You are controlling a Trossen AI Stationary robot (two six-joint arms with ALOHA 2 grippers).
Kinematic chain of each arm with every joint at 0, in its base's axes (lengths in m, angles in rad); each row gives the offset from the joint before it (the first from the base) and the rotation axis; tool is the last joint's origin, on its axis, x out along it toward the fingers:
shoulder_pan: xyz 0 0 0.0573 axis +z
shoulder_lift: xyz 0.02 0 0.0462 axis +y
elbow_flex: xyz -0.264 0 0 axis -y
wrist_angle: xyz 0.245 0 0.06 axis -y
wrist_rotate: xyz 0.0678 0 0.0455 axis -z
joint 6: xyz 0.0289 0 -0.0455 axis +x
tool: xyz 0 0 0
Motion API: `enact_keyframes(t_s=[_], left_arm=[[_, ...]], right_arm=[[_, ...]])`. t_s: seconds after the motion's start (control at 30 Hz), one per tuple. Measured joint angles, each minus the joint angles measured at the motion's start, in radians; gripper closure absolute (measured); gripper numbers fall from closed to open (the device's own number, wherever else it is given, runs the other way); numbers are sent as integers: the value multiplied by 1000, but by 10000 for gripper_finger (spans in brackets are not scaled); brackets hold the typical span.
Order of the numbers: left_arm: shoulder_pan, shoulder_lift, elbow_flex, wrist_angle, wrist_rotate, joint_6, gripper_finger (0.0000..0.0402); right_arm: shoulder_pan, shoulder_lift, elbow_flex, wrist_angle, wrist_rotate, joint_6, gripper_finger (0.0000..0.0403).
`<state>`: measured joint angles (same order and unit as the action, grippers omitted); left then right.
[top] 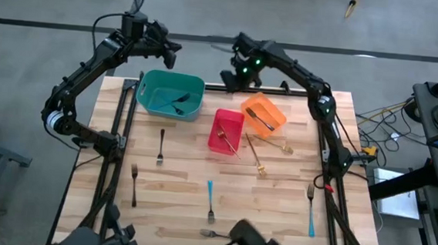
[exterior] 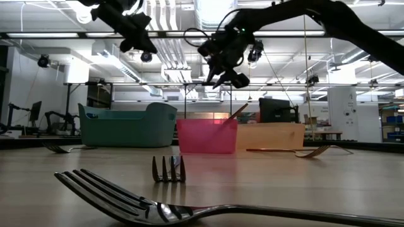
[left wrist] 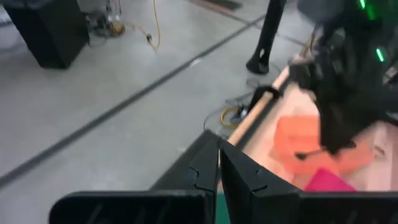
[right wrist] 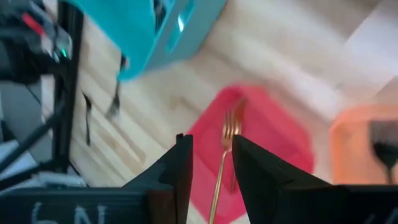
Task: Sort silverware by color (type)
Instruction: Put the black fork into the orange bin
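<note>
Nearest the low camera lies a silver fork (exterior: 189,205). Gold fork (right wrist: 225,155) leans in the red bin (right wrist: 273,146), under the parted, empty right gripper (right wrist: 211,163). Left gripper (left wrist: 219,174) is closed above the teal bin (top: 170,93).

Far edge: the teal bin (top: 171,94), red bin (top: 226,131) and orange bin (top: 264,113) are standing close together, blocking a low pass.
Above bins: the left gripper (top: 169,56) and right gripper (top: 234,76) are hanging there, apart from each other.
Middle and near table (top: 176,185): scattered forks are lying flat with bare wood between them, leaving room to reach down.
Red bin: a gold fork (right wrist: 225,155) is leaning over its rim.
</note>
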<state>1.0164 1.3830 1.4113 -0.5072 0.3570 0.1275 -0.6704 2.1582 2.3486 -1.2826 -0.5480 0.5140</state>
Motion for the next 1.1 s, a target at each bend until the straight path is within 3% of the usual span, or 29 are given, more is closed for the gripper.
enact_keyframes(t_s=[0.33, 0.63, 0.93, 1.1], left_arm=[[-9, -15, 0, -273, 1, -137, 402], [-38, -26, 0, -612, 2, -238, 402], [-191, -56, 0, -922, 27, -506, 402], [-299, -61, -2, -1068, 28, -543, 402]], right_arm=[[-156, 0, 3, 54, 1, -75, 321], [-252, 0, 3, 253, 3, -119, 323], [-264, 0, 3, 443, 28, -194, 324], [-264, 2, 3, 499, 35, -252, 325]])
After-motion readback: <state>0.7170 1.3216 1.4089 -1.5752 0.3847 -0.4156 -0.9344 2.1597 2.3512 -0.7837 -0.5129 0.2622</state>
